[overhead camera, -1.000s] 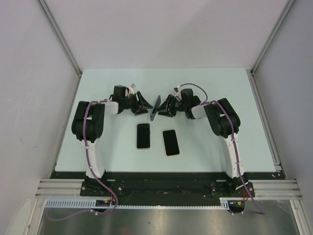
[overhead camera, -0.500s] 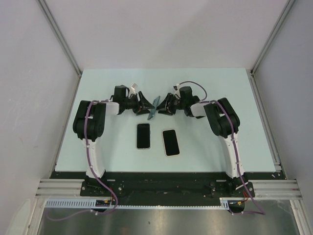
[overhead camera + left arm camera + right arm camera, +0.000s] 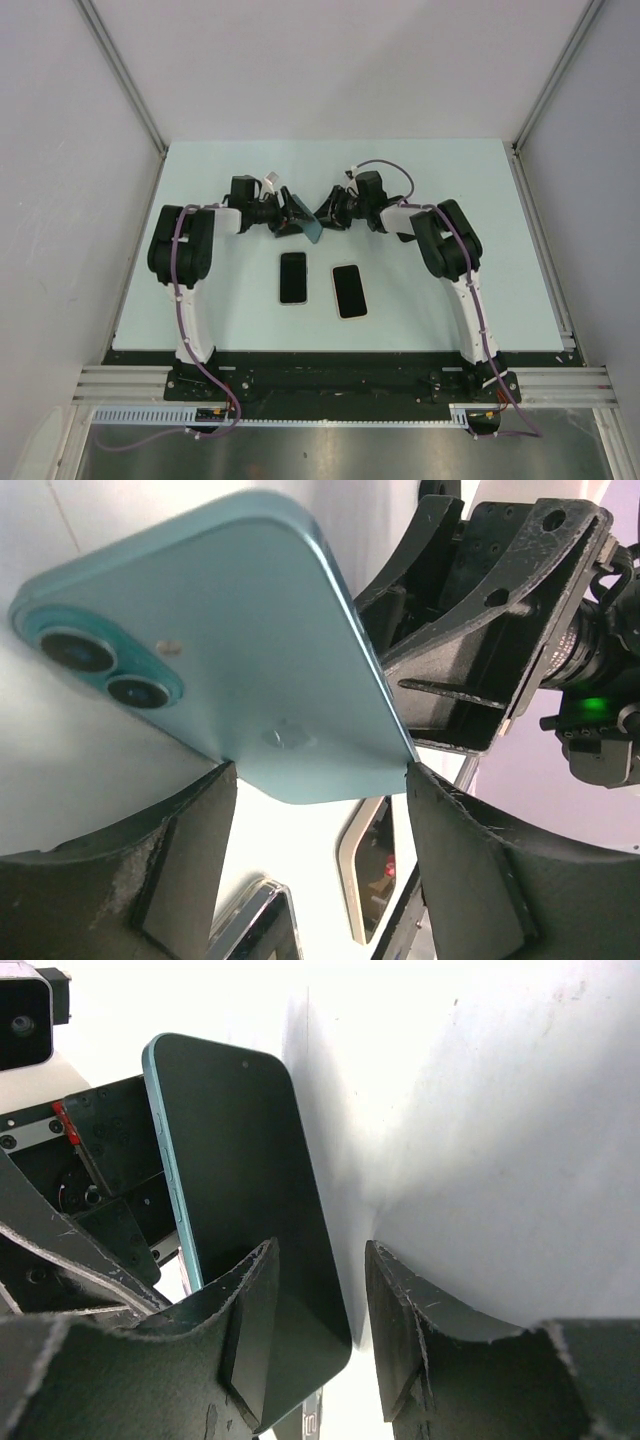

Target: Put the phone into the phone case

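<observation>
We are holding the teal phone (image 3: 220, 640) aloft, long axis tilted, right claw (image 3: 320, 1260) part open at it, left claw (image 3: 312, 780) standing open around the phone's opposite edge

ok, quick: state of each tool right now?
Left tool: open, fingertips flanking the end of the phone, no clear clamp.
Right tool: part open at the phone, as far as shows.
</observation>
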`<state>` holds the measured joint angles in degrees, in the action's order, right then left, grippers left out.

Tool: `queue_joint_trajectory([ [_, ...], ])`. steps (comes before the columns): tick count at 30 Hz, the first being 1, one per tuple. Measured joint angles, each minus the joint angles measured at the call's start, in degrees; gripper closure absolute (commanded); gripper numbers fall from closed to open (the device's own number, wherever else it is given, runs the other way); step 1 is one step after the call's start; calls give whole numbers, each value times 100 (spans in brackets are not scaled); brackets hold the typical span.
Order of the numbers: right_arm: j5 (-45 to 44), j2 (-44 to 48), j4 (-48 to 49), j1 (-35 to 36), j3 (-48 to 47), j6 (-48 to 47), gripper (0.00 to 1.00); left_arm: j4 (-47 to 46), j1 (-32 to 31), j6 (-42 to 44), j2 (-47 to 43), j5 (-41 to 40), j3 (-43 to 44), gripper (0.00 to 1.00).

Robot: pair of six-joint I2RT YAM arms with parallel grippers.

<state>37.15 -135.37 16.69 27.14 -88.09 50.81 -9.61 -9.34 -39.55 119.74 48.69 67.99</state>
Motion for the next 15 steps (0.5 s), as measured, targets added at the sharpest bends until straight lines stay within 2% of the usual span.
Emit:
queue_joint_trajectory([
  [15,-111,-7,-295,308,-160,-195,55,-125,354,-109,-470,-306,-621,14],
])
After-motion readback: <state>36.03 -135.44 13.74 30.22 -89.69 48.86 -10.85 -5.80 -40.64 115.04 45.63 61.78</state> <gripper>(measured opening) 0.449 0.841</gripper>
